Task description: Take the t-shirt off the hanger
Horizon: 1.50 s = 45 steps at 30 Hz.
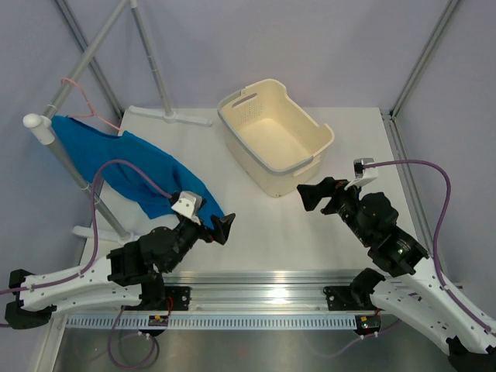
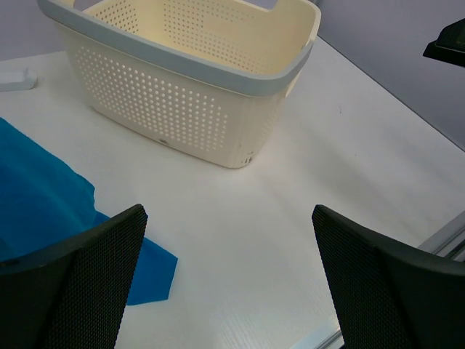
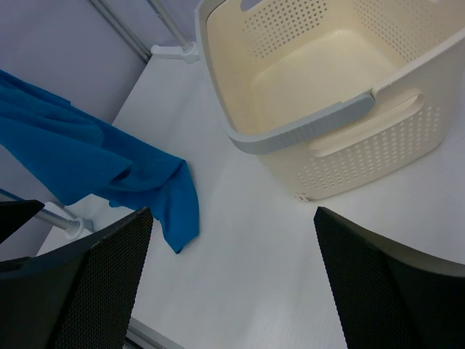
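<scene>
T-shirt [image 1: 132, 167] on hanger [image 1: 85, 98], hem just beside left claw [image 1: 223, 226], far from right claw [image 1: 314, 194]; both claws spread

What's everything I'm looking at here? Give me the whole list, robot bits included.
t-shirt: one, bright blue, draped from the rack at far left, lower end down on the table
hanger: one, pink wire, hooked on the rack above the t-shirt
rack: one, pale grey poles, left edge
basket: one, cream, perforated, empty, middle of the far table
table: one, white, under it all
cables: two, purple, one looping along each arm
arms: two, black and white, bolted at the near edge
left gripper: black, open, beside the t-shirt's lower end
right gripper: black, open, near the basket
</scene>
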Tool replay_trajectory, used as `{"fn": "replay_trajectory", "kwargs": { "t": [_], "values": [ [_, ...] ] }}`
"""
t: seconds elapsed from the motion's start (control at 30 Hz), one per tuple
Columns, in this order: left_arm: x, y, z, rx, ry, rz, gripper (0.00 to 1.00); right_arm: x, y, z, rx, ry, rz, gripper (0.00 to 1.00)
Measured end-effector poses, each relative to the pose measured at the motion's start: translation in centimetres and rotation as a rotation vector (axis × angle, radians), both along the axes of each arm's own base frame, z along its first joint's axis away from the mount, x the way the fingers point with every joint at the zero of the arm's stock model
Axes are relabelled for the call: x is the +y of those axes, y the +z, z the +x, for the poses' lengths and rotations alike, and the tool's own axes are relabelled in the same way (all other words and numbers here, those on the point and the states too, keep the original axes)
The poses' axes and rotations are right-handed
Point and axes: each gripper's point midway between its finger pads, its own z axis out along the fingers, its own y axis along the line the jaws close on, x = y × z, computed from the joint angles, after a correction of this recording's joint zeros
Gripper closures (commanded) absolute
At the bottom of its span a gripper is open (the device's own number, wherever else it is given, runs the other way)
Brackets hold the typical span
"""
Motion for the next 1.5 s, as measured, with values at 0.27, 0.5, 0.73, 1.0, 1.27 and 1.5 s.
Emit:
{"fn": "replay_trajectory", "kwargs": {
  "t": [0.27, 0.5, 0.73, 1.0, 1.27, 1.5],
  "values": [
    [0.2, 0.2, -0.1, 0.013, 0.005, -0.03, 0.01, -0.1, 0.1, 0.0, -0.001, -0.008, 0.002, 0.0],
    [0.2, 1.8, -0.4, 0.023, -0.005, -0.085, 0.01, -1.0, 0.3, 0.2, -0.011, -0.057, 0.02, 0.0],
    [1.2, 4.4, -0.7, 0.031, -0.001, -0.137, 0.01, -1.3, -0.2, 0.0, -0.011, -0.065, 0.023, 0.01],
    [3.0, 9.1, 2.3, 0.025, 0.273, -0.027, 0.01, -0.9, -0.2, 0.2, -0.011, -0.049, 0.025, 0.0],
    [8.3, 13.2, 4.4, -0.046, 0.589, -0.005, 0.02, 0.2, -1.1, 0.1, 0.018, 0.0, 0.008, 0.01],
    [14.3, 14.4, 6.8, -0.067, 0.875, 0.008, 0.02, 1.6, -2.2, 0.0, 0.056, 0.059, -0.013, 0.01]
  ]
}}
